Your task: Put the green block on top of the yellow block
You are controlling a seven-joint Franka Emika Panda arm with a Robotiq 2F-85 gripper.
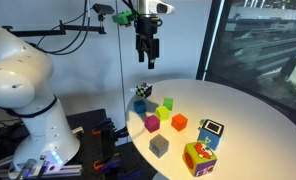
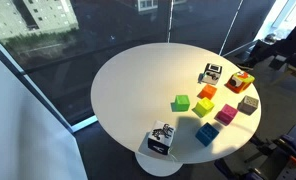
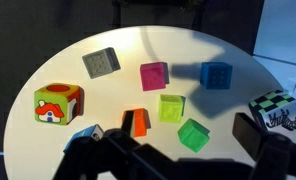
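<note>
- On the white table (image 1: 248, 120), you had the cubes in a loose cluster.
- Your gripper (image 1: 147, 60) hung high above, fingers apart and empty.
- Well below it, roughly between the fingers in the wrist view, lay the green block (image 3: 193, 133), just beside the yellow block (image 3: 171, 108).

Green block (image 3: 194, 134) sat just beside yellow block (image 3: 172, 108) on white counter (image 3: 48, 70); orange cube (image 3: 136, 121) near both.
</note>
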